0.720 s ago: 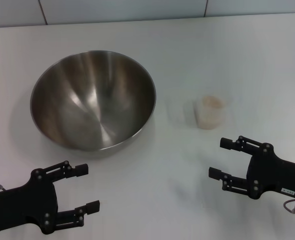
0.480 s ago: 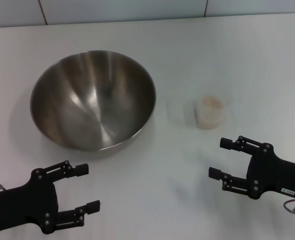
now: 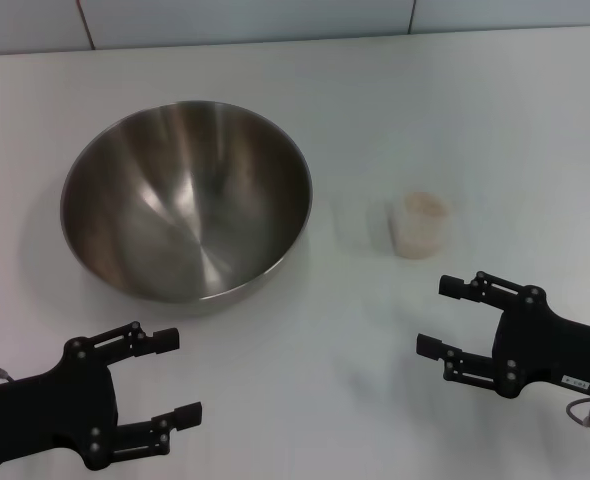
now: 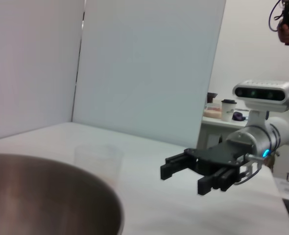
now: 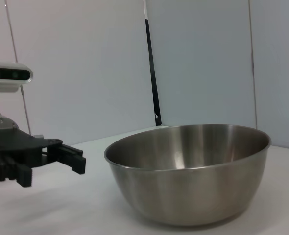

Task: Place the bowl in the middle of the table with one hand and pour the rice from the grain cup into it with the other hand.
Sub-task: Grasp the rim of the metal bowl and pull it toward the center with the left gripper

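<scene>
The steel bowl [image 3: 185, 200] sits on the white table [image 3: 495, 120] at the left of centre, upright and empty; it also fills the right wrist view [image 5: 188, 181]. The small grain cup [image 3: 422, 226] stands upright to its right, pale beige with rice [image 3: 426, 205] at its top. My left gripper [image 3: 183, 376] hovers open near the front edge, below the bowl and apart from it. Just in front of the cup and clear of it, my right gripper [image 3: 435, 316] is open. Neither holds anything.
A faint clear cup-like shape [image 3: 353, 220] stands between bowl and grain cup. Past the bowl's rim [image 4: 61, 169] in the left wrist view a translucent cup [image 4: 98, 159] shows. White wall panels [image 3: 275, 20] back the table. Bare tabletop lies between the two grippers.
</scene>
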Robot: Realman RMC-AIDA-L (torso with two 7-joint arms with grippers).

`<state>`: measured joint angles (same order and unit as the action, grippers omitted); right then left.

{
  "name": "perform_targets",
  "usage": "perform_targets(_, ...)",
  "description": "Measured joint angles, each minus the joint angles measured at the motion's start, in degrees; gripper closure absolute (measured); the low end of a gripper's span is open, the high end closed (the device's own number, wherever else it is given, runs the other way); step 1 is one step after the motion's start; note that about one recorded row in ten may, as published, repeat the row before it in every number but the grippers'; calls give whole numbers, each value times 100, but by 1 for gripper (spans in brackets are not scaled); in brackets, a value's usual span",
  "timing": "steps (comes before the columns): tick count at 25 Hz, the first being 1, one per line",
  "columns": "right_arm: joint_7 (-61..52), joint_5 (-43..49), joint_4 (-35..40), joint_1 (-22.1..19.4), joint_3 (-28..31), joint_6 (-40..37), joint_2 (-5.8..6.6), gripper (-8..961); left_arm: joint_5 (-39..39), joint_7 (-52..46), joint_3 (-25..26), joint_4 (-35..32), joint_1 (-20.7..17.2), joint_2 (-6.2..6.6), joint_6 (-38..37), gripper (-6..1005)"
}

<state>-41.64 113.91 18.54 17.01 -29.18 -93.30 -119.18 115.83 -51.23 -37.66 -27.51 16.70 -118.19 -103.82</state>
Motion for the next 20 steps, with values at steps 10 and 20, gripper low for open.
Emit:
perform_targets(10,-9,0,0,15,0,-6,0,195,-847,75,795,447,63,1,-809,199)
perform_targets(20,21,-9,0,6,0,-28,0,195,-2787,89,1047,738,138,-34,-450,200)
